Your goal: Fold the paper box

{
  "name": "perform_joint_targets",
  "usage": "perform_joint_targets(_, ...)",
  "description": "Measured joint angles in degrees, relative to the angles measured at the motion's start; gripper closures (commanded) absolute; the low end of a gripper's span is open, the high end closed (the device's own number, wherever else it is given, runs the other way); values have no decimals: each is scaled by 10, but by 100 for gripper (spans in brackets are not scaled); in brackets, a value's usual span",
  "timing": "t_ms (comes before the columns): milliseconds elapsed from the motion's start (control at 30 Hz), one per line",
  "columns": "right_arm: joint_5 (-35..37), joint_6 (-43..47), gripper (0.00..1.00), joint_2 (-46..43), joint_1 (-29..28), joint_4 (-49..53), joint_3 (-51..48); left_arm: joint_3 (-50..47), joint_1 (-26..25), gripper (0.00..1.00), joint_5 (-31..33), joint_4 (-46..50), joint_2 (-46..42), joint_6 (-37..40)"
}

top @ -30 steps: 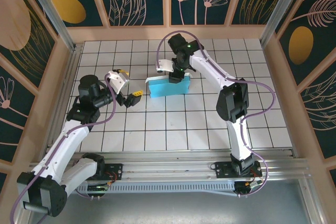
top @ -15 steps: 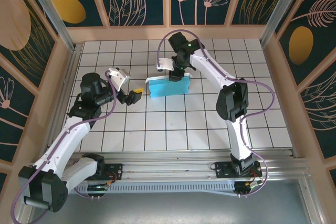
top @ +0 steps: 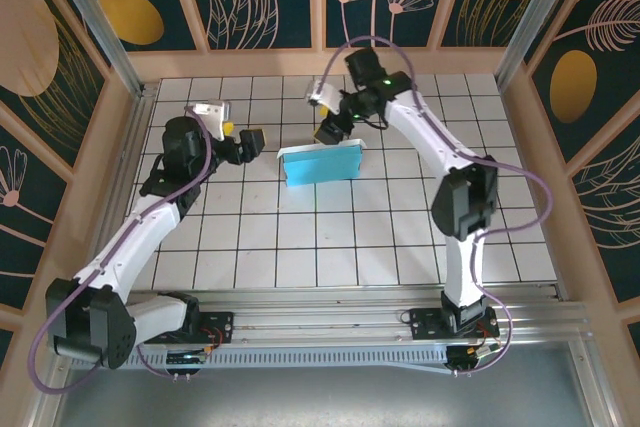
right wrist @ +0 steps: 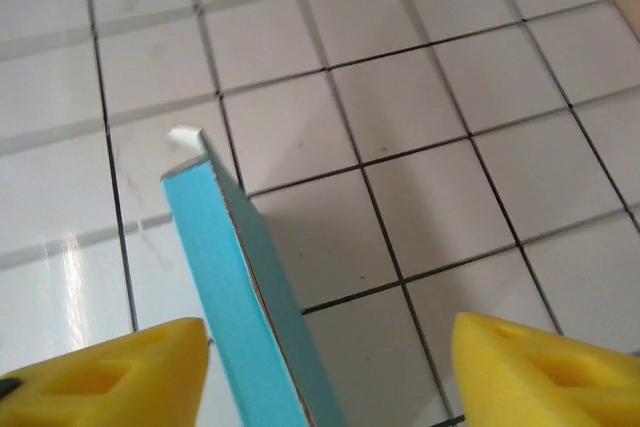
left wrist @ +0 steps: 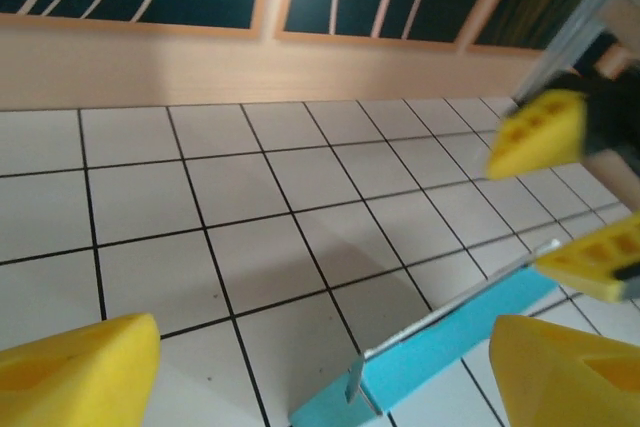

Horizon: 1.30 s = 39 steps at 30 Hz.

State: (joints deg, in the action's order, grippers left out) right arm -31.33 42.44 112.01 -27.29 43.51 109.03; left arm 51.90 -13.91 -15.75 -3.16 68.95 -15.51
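Lifted off and now wide and empty, the right gripper hovers just above the folded paper box, while the wide-open left gripper has neared its end, probably to tuck a tab.

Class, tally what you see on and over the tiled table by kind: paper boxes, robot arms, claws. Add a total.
Paper box: 1
Robot arms: 2 (left arm, right arm)
Claws: 2 (left claw, right claw, both open)
Total: 5
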Motion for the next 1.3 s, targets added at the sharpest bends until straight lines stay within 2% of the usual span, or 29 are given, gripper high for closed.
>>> perform_joint_targets(100,-3,-137,34,-88,34,-101,-130,24,0,27,-1,14,23,-30)
perform_joint_targets(233,-17,-296,37,-171,84,-214,-264,63,0,27,-56,39,64,-37)
perform_joint_targets(433,-59,-431,42,-205,158,-272,-349,100,0,28,-121,75,129,-36)
perform_joint_targets(633,-89,-458,42,-205,158,-273,-369,105,-3,32,-143,104,155,-24)
perform_joint_targets(900,-97,-464,55,-174,144,-271,-384,119,-22,33,-149,139,168,5)
perform_joint_targets(1033,-97,-464,58,-160,137,-271,-384,119,-25,35,-147,151,173,10)
perform_joint_targets(1300,-99,-462,71,-153,134,-271,-384,119,-26,38,-146,155,174,17)
